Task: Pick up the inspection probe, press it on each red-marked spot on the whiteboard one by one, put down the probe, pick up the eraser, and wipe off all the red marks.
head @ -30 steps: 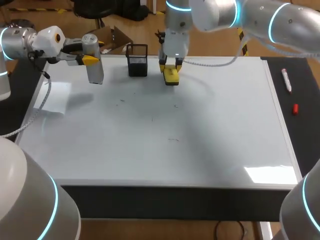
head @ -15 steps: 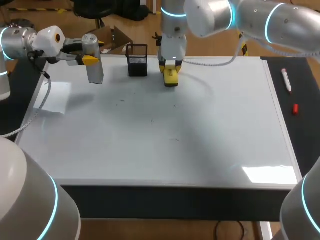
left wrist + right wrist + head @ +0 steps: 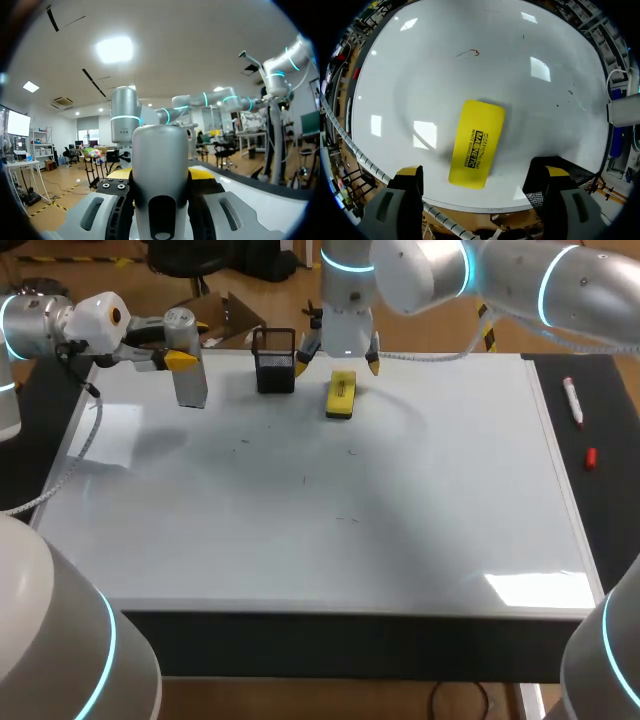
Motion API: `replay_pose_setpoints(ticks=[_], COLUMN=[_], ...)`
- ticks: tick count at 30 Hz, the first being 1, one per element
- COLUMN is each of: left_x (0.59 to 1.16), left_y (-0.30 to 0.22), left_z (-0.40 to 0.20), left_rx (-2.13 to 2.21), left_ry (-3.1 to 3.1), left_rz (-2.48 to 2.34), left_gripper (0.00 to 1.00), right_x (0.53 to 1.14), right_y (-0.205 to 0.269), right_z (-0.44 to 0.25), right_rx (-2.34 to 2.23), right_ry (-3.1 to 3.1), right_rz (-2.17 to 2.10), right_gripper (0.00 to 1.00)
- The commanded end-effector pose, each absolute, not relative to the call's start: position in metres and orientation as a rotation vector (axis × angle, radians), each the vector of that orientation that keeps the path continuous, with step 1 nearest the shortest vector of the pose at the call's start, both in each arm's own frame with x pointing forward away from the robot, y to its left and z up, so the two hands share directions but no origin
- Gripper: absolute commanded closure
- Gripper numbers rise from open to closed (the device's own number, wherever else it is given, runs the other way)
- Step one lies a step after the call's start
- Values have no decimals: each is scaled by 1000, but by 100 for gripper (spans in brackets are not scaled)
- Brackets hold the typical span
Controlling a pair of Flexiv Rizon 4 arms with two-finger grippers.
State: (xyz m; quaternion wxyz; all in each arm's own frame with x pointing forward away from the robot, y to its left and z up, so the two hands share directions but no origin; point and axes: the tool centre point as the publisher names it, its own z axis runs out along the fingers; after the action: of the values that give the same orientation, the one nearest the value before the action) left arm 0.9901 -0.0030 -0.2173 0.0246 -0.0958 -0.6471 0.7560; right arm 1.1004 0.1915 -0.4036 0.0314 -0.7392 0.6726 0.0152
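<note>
The right claw (image 3: 337,358) stands wide open directly above the yellow eraser (image 3: 341,395), neither finger touching it. The eraser lies flat on the whiteboard (image 3: 400,520) near the far edge, just beside the black mesh holder (image 3: 274,362). The left claw (image 3: 172,359) is closed on the grey inspection probe (image 3: 187,370), held upright over the board's far left corner; contact with the board cannot be confirmed. One small red mark (image 3: 470,52) shows on the board ahead of the eraser.

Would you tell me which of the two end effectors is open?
The right end effector, spread wide above the eraser; the left end effector grips the probe.
</note>
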Motion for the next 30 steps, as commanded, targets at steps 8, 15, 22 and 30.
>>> replay_pose_setpoints(ticks=[8, 15, 22, 30], left_x=[988, 988, 988, 988], left_y=[-4, -4, -4, -4], left_z=[-215, -215, -215, -215], left_rx=[-293, -293, -293, -293], left_ry=[-2010, -2010, -2010, -2010], left_rz=[2337, 2337, 2337, 2337], left_gripper=[100, 100, 100, 100], right_x=[966, 899, 851, 820], right_y=[168, 153, 123, 84], right_z=[-406, -415, -400, -365], right_rx=[-2265, -2282, -2318, -2169], right_ry=[1833, 1771, 1751, 1689], right_rz=[98, 140, 106, -79], right_gripper=[0, 0, 0, 0])
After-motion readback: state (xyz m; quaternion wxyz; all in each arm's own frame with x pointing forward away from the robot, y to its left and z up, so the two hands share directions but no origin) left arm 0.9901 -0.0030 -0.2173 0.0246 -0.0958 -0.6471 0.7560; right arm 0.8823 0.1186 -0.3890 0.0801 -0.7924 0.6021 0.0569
